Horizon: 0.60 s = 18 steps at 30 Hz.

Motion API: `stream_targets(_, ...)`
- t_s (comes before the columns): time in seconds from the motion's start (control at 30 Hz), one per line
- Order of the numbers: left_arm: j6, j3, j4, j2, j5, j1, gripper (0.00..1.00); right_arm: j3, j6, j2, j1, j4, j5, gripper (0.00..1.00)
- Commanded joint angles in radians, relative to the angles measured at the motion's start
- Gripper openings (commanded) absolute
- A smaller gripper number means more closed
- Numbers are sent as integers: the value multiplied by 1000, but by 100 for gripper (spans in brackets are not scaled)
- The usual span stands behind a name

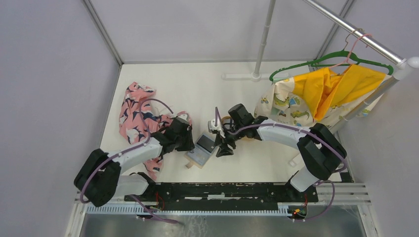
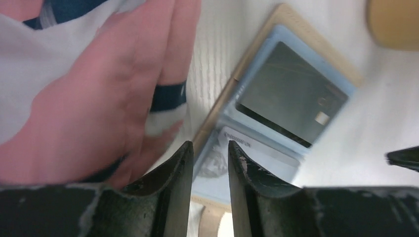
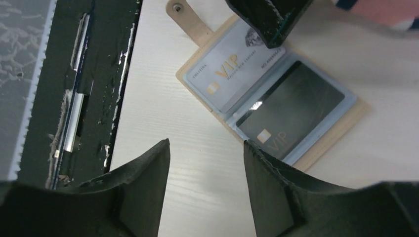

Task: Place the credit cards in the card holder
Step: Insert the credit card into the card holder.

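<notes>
The card holder (image 1: pixel 200 153) lies open on the table between both arms, tan outside with grey-blue pockets (image 3: pixel 296 153) and its tab (image 3: pixel 185 19) toward the near edge. A pale credit card (image 3: pixel 232 69) sits in one pocket and a dark credit card (image 3: pixel 291 108) in the other. My left gripper (image 2: pixel 210 148) hovers over the pale card's (image 2: pixel 257 150) end of the holder, jaws a narrow gap apart with nothing between them. My right gripper (image 3: pixel 205 145) stands open over bare table just beside the dark card's pocket, holding nothing.
A pink patterned cloth (image 1: pixel 141 116) lies right beside the left gripper, filling the left of its view (image 2: pixel 89 98). A wooden-rimmed object (image 2: pixel 393 22) sits just beyond the holder. A clothes rack with hangers and a yellow garment (image 1: pixel 336 86) stands at the back right. A black rail (image 3: pixel 74 89) borders the near edge.
</notes>
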Motion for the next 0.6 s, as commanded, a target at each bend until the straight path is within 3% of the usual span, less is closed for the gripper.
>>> stream_targets(0.0,77,96,102,143,-37,0,37,44,48,34,-52,-52,11,54)
stream_targets(0.1,89,143,102,229,-54,1,33,80,-23,77,-70,-151,137,37)
stream_targets(0.2,107,184,70,289,-94,0,23,89,-80,110,-74,-214,220,28)
stream_targets(0.4,144,216,40,332,-90,0,21,77,-79,85,-74,-163,454,24)
stream_targets(0.57,197,236,103,393,65,0,24,47,-72,64,-75,-53,678,27)
